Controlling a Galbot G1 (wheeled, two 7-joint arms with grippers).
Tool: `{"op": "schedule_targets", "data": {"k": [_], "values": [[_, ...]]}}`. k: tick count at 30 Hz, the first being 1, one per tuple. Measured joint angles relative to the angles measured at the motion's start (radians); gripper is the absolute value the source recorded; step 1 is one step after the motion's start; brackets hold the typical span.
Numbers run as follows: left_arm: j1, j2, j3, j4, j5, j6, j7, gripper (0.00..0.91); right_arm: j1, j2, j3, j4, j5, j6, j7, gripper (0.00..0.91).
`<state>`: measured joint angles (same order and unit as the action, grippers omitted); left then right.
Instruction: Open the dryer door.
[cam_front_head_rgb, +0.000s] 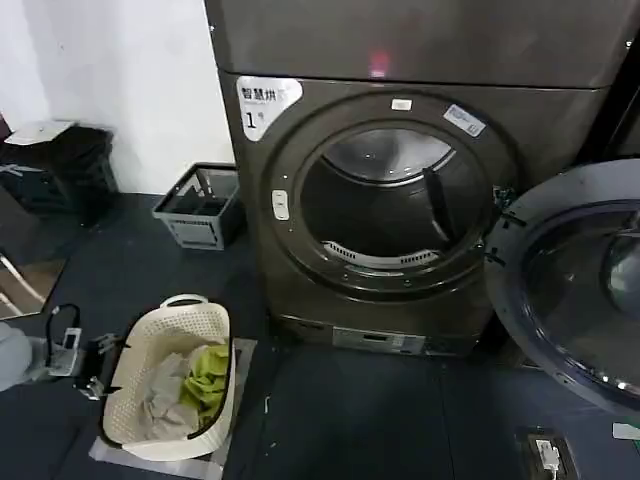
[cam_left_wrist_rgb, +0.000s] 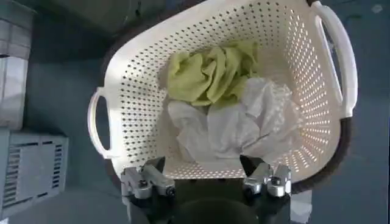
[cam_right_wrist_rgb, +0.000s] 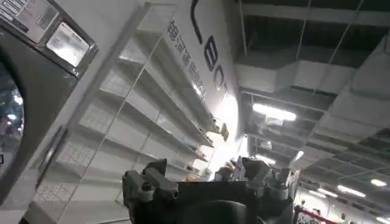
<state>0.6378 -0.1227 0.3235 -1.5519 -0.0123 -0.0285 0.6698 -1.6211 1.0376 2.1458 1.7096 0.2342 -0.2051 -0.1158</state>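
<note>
Already the dryer door hangs swung wide to the robot's right, exposing the empty drum. The left gripper hovers above the laundry basket, jaws spread and empty; the right gripper points toward the ceiling, seemingly parted, holding nothing. The door could drift back if an arm brushes it.

head: I look down at dryer | left wrist: close over basket, shared with head | right wrist: faces up at ceiling

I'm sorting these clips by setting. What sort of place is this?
Probably a laundry room or laundry test area: a front-loading dryer with the dryer door swung open, a laundry basket of clothes on the floor, and a grey crate by the wall.
</note>
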Motion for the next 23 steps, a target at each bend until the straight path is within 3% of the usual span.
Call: {"op": "schedule_targets", "data": {"k": [23], "values": [[0.005, 0.029, -0.039, -0.009, 0.017, -0.015, 0.025, 0.907, -0.004, 0.008, 0.004, 0.008, -0.001, -0.002, -0.007, 0.907]]}}
